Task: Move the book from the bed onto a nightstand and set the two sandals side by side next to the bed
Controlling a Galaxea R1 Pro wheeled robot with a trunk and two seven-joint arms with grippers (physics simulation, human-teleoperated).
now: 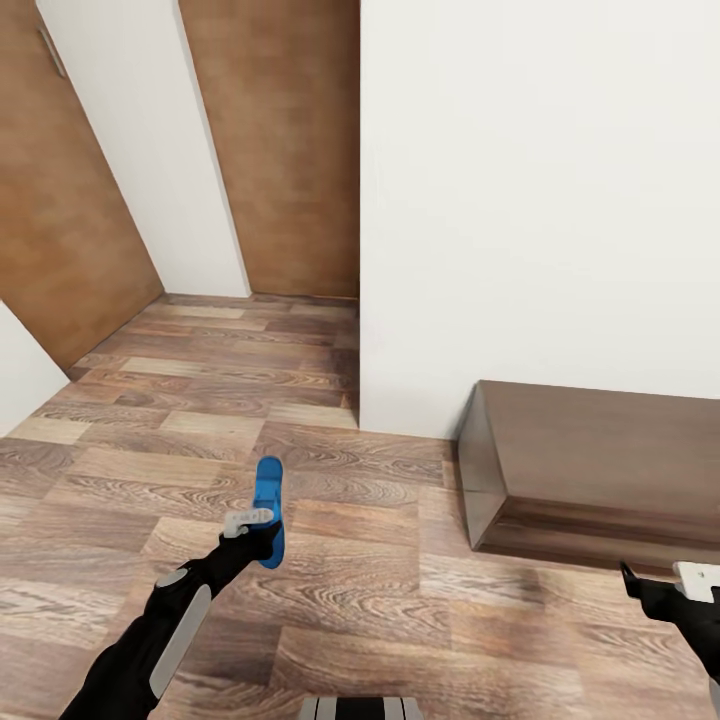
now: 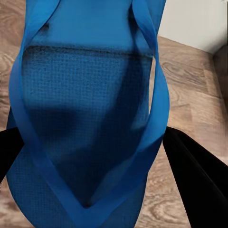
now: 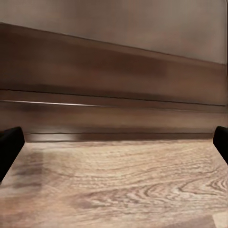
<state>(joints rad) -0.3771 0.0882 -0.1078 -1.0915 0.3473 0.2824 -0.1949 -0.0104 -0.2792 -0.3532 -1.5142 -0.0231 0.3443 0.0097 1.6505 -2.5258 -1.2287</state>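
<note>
The left tool (image 1: 258,522) is clamped on one blue sandal (image 1: 269,510), holding it up off the wood floor (image 1: 330,590) with the sole standing nearly on edge and its length pointing away from the robot. In the left wrist view the sandal (image 2: 85,118) sits close up between the two dark fingers (image 2: 197,180), its thong straps running together to a point, so the grip looks to be across the sole's width. The right tool (image 1: 668,588) hangs low at the near right, its fingers (image 3: 8,147) spread wide with nothing between them, aimed at the front of a low dark brown cabinet (image 1: 600,480) that stands against the white wall (image 1: 540,200). Whether this is a nightstand or a longer dresser I cannot tell, since its right end runs out of view. Wooden doors (image 1: 285,150) stand further back on the left. Judging from this, the step in hand is carrying the first sandal toward the bed, and the task is at an early to middle stage, as no sandal lies set down on the floor here. The next move calls for turning the base until the bed comes into view, driving up beside it, then lowering the sandal flat on the floor, sole down, leaving room alongside for its mate. The free right tool is ready to take the second sandal or the book.
</note>
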